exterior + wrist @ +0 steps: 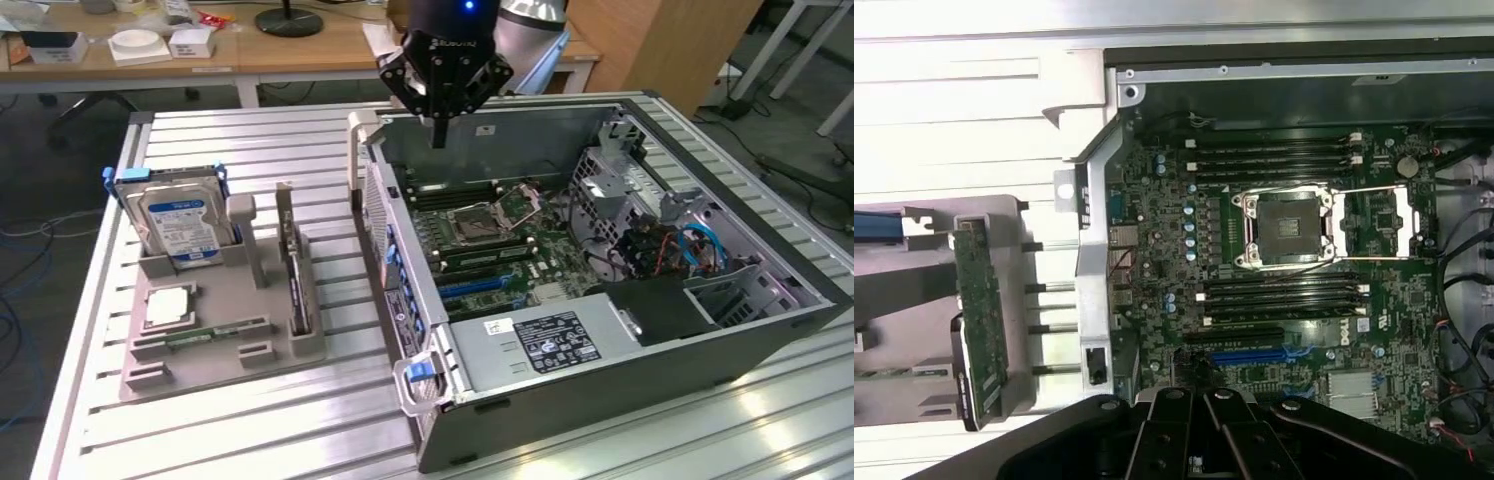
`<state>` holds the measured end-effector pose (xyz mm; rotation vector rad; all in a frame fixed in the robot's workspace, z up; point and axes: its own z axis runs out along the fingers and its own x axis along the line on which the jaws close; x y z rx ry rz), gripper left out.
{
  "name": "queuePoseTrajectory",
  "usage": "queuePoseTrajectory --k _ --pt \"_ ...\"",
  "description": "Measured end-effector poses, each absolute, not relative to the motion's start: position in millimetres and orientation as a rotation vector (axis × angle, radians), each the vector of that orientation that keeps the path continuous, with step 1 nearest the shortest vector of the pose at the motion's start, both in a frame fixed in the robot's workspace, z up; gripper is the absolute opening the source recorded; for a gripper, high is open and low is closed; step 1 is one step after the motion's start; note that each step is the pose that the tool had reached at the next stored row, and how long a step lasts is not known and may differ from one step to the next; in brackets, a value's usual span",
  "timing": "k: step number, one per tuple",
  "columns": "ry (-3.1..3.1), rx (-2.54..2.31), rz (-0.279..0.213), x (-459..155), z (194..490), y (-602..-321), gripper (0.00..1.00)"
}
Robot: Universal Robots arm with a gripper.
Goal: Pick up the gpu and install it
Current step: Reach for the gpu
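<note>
**Parts holder and open case: card unpicked, claw empty**

1. Near the left edge of the tabletop [267, 430] in the exterior view, we list a grey parts holder [200, 375]. It carries a hard drive [180, 225] upright, a processor chip [171, 305] lying flat, and a memory stick [216, 328] lying in a groove.
2. The gpu [296, 285] stands on edge in the holder's slot on the side nearest the case. We judge this leaves its upper edge free for a grasp from above.
3. The computer case [627, 390] lies on its side with the motherboard [507, 240] facing up, which we judge gives access from above.
4. The claw [438, 125] hangs over the case's motherboard, fingers pressed together and holding nothing. The gpu sits well apart from it, toward the exterior view's left and closer to the tabletop's near edge.
</note>
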<state>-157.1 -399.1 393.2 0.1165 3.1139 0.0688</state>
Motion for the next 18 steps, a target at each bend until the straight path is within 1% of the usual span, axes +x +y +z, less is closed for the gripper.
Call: queuePoseTrajectory --k 18 --pt "3.114 0.117 0.069 -187 393 -399 0.10"
